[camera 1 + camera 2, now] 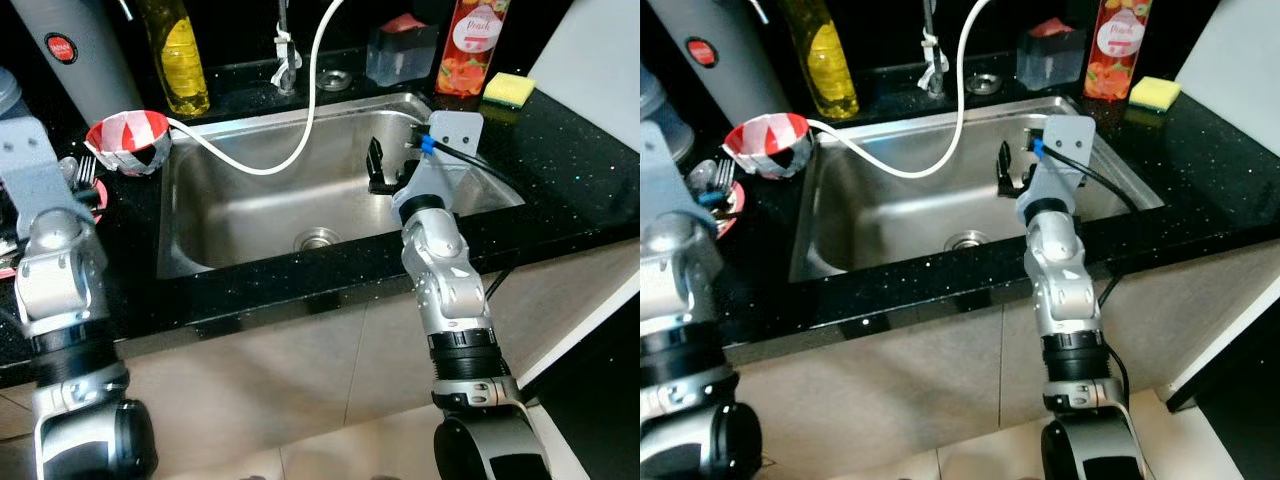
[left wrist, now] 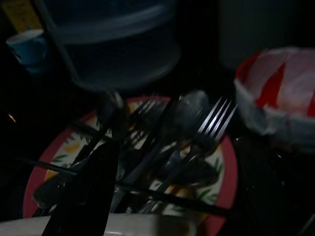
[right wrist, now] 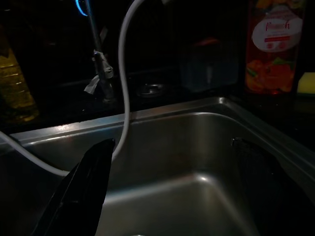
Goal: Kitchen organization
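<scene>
Black counter point(image 1: 560, 170), steel sink point(image 1: 250, 200).
Right gripper point(image 1: 380, 170) over basin, fingers apart; left gripper point(image 2: 93, 187) over plate point(image 2: 224, 172) of forks, fingers unclear.

The red bottle point(image 3: 273, 46) by the sink carries a label reading "Peach"; no other text is legible.

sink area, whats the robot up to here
The right gripper hangs over the steel sink with its jaws open and nothing held. The left gripper hovers over a red-rimmed plate piled with forks on the dark counter, beside a red and white bowl. A white hose loops into the basin. Nothing is being carried yet.
</scene>
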Available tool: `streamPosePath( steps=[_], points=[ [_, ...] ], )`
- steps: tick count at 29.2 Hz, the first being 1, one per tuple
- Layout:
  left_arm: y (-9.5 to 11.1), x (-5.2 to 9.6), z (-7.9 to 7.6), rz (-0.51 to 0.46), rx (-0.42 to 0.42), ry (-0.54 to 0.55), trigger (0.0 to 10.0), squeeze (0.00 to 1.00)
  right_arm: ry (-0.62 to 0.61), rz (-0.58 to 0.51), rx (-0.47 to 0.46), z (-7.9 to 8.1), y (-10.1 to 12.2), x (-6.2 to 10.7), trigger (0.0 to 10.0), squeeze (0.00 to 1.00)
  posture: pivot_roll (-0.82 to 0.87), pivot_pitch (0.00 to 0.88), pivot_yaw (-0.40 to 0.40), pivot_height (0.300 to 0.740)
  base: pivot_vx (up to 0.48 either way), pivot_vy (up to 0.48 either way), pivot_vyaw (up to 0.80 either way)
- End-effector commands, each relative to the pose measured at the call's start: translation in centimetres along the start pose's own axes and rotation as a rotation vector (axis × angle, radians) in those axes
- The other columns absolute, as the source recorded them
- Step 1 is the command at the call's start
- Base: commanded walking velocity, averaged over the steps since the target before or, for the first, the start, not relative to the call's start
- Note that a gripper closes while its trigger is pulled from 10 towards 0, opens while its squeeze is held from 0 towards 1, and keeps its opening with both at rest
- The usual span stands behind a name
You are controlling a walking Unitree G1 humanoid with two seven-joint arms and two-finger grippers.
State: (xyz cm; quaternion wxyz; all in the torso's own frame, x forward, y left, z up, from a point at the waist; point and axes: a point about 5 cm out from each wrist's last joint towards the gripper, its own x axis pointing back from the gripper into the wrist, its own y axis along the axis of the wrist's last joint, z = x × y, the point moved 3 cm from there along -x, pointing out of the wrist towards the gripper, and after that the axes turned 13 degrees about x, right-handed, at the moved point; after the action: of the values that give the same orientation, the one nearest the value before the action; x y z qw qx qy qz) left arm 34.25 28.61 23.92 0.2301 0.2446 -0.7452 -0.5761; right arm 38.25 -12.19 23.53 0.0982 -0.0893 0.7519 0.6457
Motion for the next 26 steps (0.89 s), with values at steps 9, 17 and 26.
streamPosePath(
  steps=[9,17,26],
  points=[
    [-1.3,1.0,3.8,0.016,-0.097,0.247,10.0,0.0,0.03,0.009,-0.015,1.3,-0.3,-0.1,10.0,0.0,0.07,0.0,0.102,0.74,0.0,0.0,0.0],
    [-1.6,1.4,5.9,-0.06,-0.451,0.23,10.0,0.0,0.024,0.015,-0.02,1.3,-0.6,0.3,10.0,0.0,0.07,0.0,0.12,0.74,0.0,0.0,0.0],
    [-4.7,0.2,4.8,0.097,-0.658,-0.043,10.0,0.0,0.023,0.026,-0.02,1.4,-1.0,0.9,10.0,0.0,0.06,0.0,0.136,0.74,0.0,0.0,0.0]
  ],
)
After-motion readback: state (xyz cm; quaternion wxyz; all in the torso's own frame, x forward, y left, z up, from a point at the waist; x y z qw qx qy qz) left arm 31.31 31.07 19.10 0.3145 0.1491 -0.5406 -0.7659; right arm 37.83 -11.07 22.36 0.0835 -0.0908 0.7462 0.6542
